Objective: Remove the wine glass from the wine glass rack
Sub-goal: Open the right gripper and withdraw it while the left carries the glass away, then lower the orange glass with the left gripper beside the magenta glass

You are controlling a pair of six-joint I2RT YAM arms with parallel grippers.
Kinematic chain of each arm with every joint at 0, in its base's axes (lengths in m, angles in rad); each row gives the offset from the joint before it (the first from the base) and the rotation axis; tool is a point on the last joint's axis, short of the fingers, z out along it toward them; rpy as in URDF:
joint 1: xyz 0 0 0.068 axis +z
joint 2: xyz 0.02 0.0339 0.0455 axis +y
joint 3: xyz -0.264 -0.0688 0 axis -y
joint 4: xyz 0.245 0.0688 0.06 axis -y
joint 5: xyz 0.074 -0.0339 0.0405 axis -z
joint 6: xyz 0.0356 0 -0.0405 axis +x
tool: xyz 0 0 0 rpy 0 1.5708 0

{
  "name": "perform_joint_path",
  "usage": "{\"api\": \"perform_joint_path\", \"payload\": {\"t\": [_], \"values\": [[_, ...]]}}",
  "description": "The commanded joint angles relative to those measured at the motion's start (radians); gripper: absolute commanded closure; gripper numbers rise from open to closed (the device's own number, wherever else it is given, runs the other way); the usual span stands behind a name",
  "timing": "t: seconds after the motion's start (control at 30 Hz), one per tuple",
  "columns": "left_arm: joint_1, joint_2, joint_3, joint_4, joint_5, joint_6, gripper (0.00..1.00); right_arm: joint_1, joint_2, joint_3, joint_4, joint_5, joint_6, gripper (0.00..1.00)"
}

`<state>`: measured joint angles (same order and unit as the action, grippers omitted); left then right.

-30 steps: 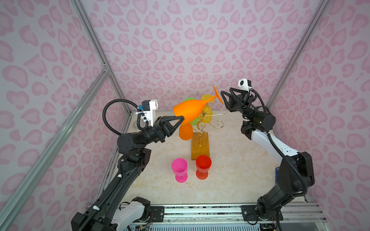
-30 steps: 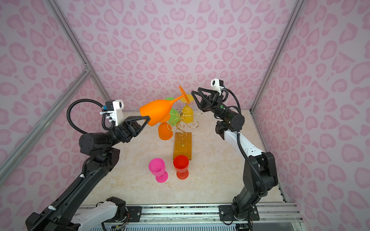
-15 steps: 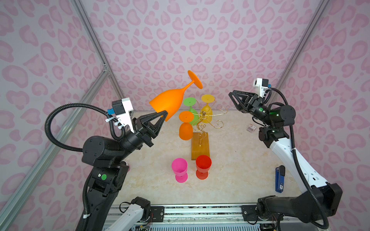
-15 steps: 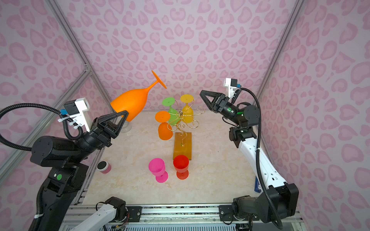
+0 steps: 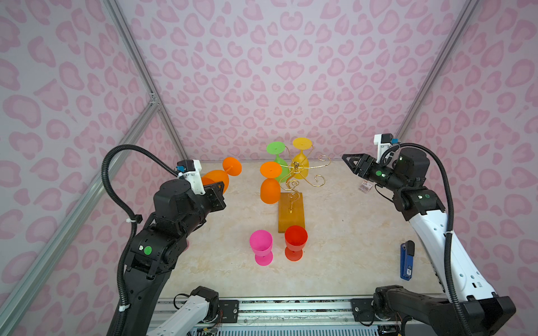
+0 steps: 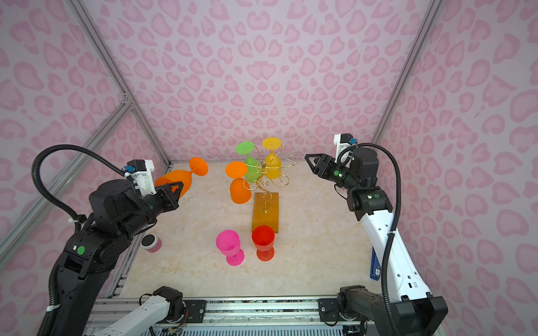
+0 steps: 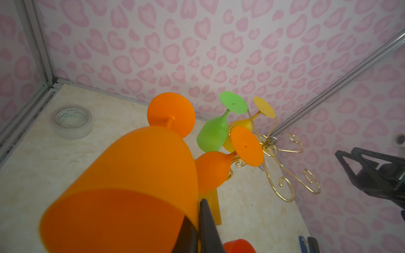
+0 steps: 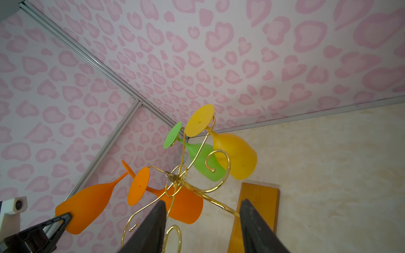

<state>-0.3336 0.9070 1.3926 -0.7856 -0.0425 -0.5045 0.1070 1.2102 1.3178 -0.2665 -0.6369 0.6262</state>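
- Off at about nine o'clock from the wine glass rack [image 5: 291, 211], well apart from its wire arms, the orange wine glass [image 7: 135, 166] is in the air. It touches no part of the rack, so I judge the lift-off done.
- Your left jaws are pinching the bowl's wall at the rim, one finger inside and one outside. That thin-edge hold is probably why the glass sits tilted, with its foot towards two o'clock and its mouth back towards the arm.
- Your right jaws stand spread and empty at three o'clock from the rack, aimed at its bare scroll arms and touching nothing. I read that as a standby post, close enough to steady the rack if needed.
- Three glasses hang bowl-down because their feet rest over the wire arms. The second orange glass [image 5: 270, 190] is at eight o'clock of the hub, the green glass [image 5: 281, 171] at eleven and the yellow glass [image 5: 301, 167] at twelve.
- At six o'clock, near the base's front end, the pink glass [image 5: 261, 241] and the red glass [image 5: 296, 237] stand upright on the table [image 5: 349, 232]. That suggests a spot beside them for yours.
- Turn it upright before lowering; a rim pinch could slip.
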Motion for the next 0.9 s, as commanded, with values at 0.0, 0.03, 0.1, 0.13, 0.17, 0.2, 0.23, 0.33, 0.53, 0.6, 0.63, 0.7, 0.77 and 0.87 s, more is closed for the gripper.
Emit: {"api": "perform_joint_path", "payload": {"t": [0.0, 0.03, 0.1, 0.13, 0.17, 0.2, 0.23, 0.33, 0.53, 0.6, 0.63, 0.7, 0.77, 0.87], "values": [[0.004, 0.033, -0.034, -0.088, -0.032, 0.015, 0.98, -0.014, -0.005, -0.015, -0.046, 0.029, -0.046, 0.45], [0.003, 0.046, -0.055, -0.090, -0.021, 0.013, 0.98, -0.019, -0.005, -0.022, -0.045, 0.029, -0.048, 0.45], [0.004, 0.078, -0.106, -0.087, 0.017, 0.009, 0.98, -0.022, -0.002, -0.030, -0.045, 0.030, -0.049, 0.45], [0.003, 0.096, -0.131, -0.086, 0.044, 0.007, 0.98, -0.024, 0.001, -0.033, -0.050, 0.033, -0.051, 0.44], [0.003, 0.117, -0.151, -0.084, 0.073, 0.007, 0.98, -0.027, 0.003, -0.035, -0.055, 0.038, -0.054, 0.44], [0.003, 0.134, -0.173, -0.080, 0.096, 0.009, 0.98, -0.030, 0.006, -0.037, -0.057, 0.040, -0.056, 0.44], [0.004, 0.151, -0.196, -0.074, 0.123, 0.008, 0.98, -0.031, 0.008, -0.040, -0.056, 0.040, -0.056, 0.44], [-0.004, 0.196, -0.239, -0.068, 0.160, 0.015, 0.98, -0.033, 0.018, -0.046, -0.049, 0.037, -0.051, 0.44], [-0.041, 0.250, -0.267, -0.096, 0.159, 0.044, 0.98, -0.033, 0.047, -0.038, -0.055, 0.041, -0.064, 0.43], [-0.064, 0.271, -0.277, -0.105, 0.161, 0.051, 0.98, -0.033, 0.060, -0.041, -0.068, 0.055, -0.084, 0.43], [-0.073, 0.280, -0.279, -0.110, 0.158, 0.055, 0.98, -0.033, 0.068, -0.038, -0.080, 0.060, -0.100, 0.43], [-0.092, 0.297, -0.282, -0.119, 0.152, 0.061, 0.98, -0.028, 0.077, -0.035, -0.117, 0.103, -0.142, 0.45], [-0.103, 0.307, -0.283, -0.125, 0.147, 0.064, 0.98, -0.017, 0.055, -0.068, -0.095, 0.156, -0.163, 0.45], [-0.116, 0.318, -0.276, -0.140, 0.134, 0.070, 0.98, -0.016, 0.018, -0.107, -0.060, 0.212, -0.164, 0.45]]}}
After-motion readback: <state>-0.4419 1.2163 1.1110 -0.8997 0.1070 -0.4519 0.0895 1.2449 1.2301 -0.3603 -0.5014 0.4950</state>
